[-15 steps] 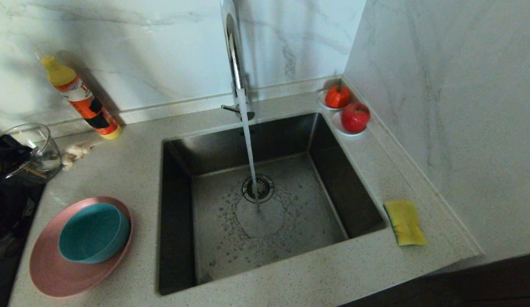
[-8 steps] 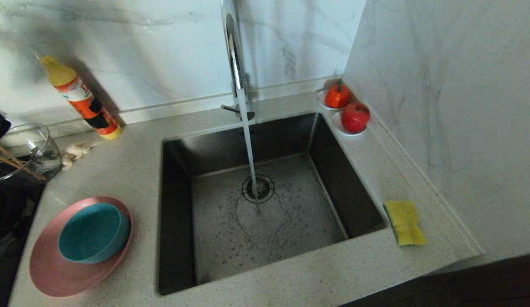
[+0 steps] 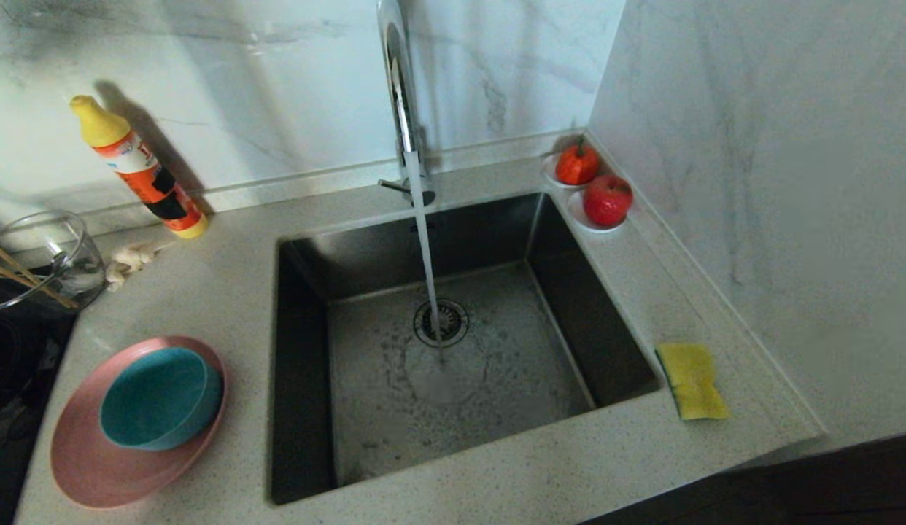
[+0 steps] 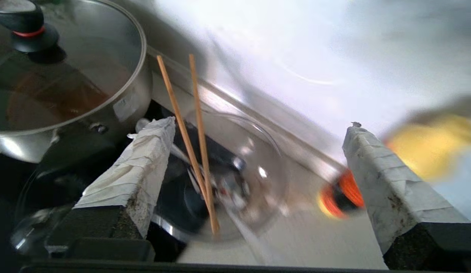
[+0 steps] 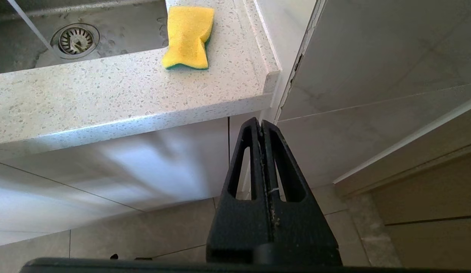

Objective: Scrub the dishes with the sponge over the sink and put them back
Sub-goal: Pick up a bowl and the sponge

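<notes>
The teal bowl (image 3: 157, 397) sits in the pink plate (image 3: 95, 467) on the counter left of the sink (image 3: 570, 292). Water runs from the tap (image 3: 402, 109) onto the drain (image 3: 440, 322). Two wooden sticks (image 3: 15, 281) lean in the glass jug (image 3: 52, 255). My left gripper (image 4: 258, 127) hangs open above that jug, holding nothing, with the sticks (image 4: 190, 132) near one taped finger. The yellow sponge (image 3: 691, 380) lies on the counter right of the sink. My right gripper (image 5: 262, 125) is shut and empty, below the counter edge under the sponge (image 5: 188, 36).
An orange detergent bottle (image 3: 139, 171) stands by the back wall. A steel pot with a glass lid (image 4: 61, 76) stands on the black stove (image 3: 15, 364) by the jug. Two white saucers with red fruit (image 3: 591, 186) sit in the back right corner. Marble walls close the back and right.
My left gripper, over the jug a second ago, has opened, risen and left the head view. The sticks now stand free in the jug. The right arm has not moved.
</notes>
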